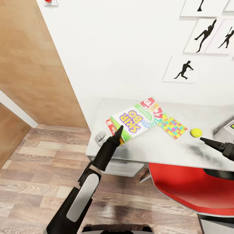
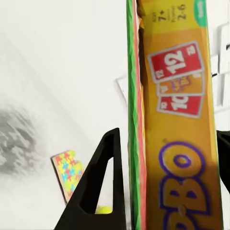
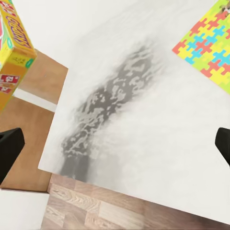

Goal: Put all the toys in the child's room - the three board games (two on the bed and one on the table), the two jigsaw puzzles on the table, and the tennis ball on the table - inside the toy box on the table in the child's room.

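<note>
The desk (image 1: 195, 152) runs along the white wall under the black ball-player posters (image 1: 185, 69), its pale marbled top carrying most of what matters here. A red chair (image 1: 191, 187) is tucked in at its front edge. At the far right, just a corner of the grey toy box (image 1: 222, 129) pokes into sight, so everything has to travel that way.

The Skip-Bo box (image 1: 135, 122) is the biggest toy. In the left wrist view it stands clamped between the two dark fingers of the left claw (image 1: 118, 132), gripped by its near edge, presumably so it can be carried flat across to the box. Red number cards are printed on its side.

Just beside it lies a jigsaw puzzle (image 1: 173, 126), flat on the desk. The tennis ball (image 1: 196, 132) sits near it, toward the toy box.

The right claw (image 1: 208, 142) hovers close to the ball, its fingers spread wide and empty in the right wrist view, probably lined up for that next.
</note>
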